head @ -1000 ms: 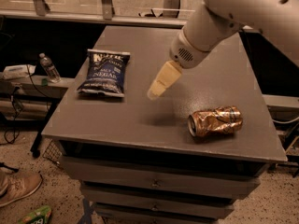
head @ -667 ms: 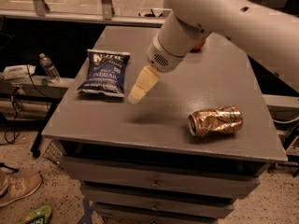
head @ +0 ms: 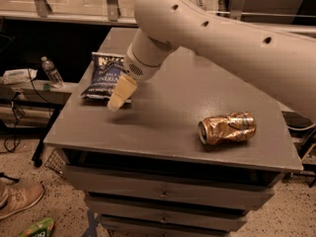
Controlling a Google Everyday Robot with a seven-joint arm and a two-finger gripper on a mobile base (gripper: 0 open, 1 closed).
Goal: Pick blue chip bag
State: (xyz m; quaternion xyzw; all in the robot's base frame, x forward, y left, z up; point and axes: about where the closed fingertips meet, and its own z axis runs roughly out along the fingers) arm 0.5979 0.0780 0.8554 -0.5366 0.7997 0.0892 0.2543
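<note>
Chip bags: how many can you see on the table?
1. The blue chip bag lies near the left edge of the table, and the gripper is at its near right corner. The big arm could be hiding something behind it.

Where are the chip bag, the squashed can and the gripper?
blue chip bag (head: pixel 101 75): camera view, printed front.
crushed can (head: pixel 227 128): camera view, dented side.
gripper (head: pixel 116 101): camera view, tip, at the bag's right edge.
</note>
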